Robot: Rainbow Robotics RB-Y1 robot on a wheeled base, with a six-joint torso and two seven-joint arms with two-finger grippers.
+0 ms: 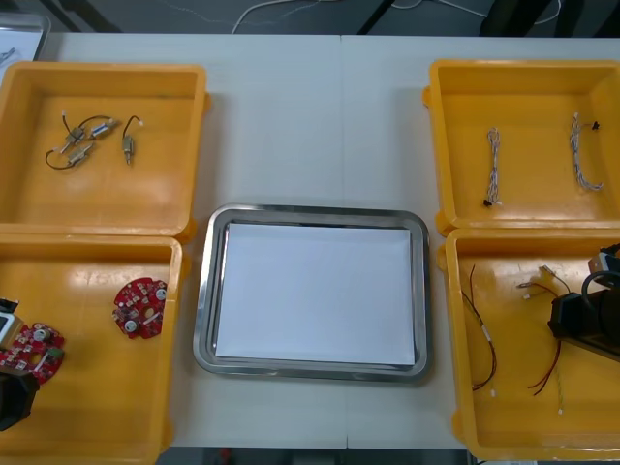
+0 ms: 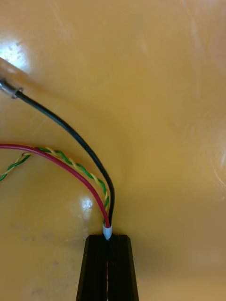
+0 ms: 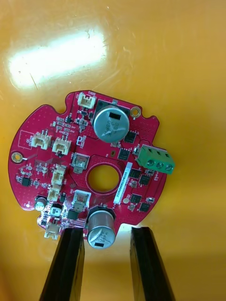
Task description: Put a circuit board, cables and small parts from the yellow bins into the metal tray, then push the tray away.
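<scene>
Two tools set | your left tool (image 3: 107,233) stands open, circuit board (image 3: 42,160) straight ahead, its edge between the fingers (image 3: 68,263) | your right tool (image 2: 109,237) clamps a cable (image 2: 101,197) by its white sleeve.

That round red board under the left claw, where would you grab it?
Probably by the silver can at the circuit board's edge nearest the fingers, coming straight down: the board lies flat in the yellow bin, and the open left gripper straddles that can. The right gripper pinches a cable.
</scene>
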